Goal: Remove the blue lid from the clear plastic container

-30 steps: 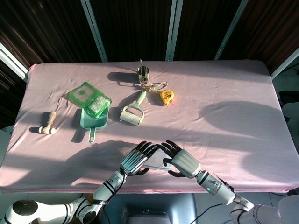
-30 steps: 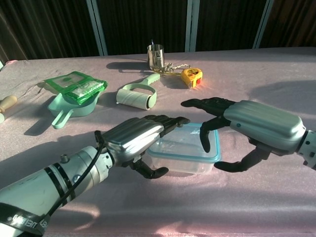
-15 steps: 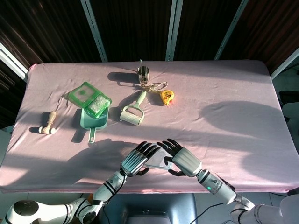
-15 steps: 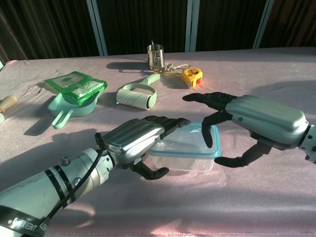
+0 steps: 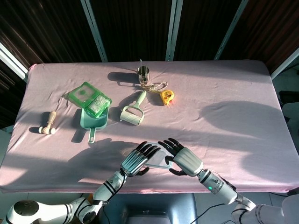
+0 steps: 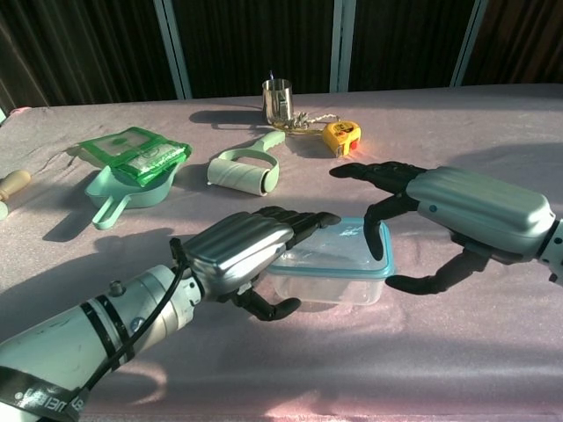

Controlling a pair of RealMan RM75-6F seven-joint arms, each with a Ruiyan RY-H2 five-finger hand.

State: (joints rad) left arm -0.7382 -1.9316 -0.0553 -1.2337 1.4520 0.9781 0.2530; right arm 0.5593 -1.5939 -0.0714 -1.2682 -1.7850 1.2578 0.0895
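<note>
A clear plastic container [image 6: 327, 281] with a blue-rimmed lid [image 6: 347, 242] sits near the table's front edge, also seen as the container [image 5: 157, 160] in the head view. My left hand [image 6: 236, 253] holds its left end, fingers lying over the lid and thumb against the front wall; the head view shows this left hand [image 5: 136, 160] too. My right hand [image 6: 471, 209] hovers at the right end with fingers spread. One fingertip [image 6: 378, 246] curls down onto the lid's right rim, while the thumb is at the lid's right front corner. The right hand [image 5: 185, 159] covers the container's right end from above.
Farther back lie a green dustpan [image 6: 130, 186] under a green packet [image 6: 134, 149], a lint roller [image 6: 244, 171], a steel cup [image 6: 277, 98], a yellow tape measure [image 6: 340, 135] and a wooden tool [image 5: 48, 123]. The front table edge [image 5: 154, 189] is nearer to me than my hands.
My right hand has drifted slightly right and up, its fingertip now on the lid's right rim. The left hand and container have barely moved.
</note>
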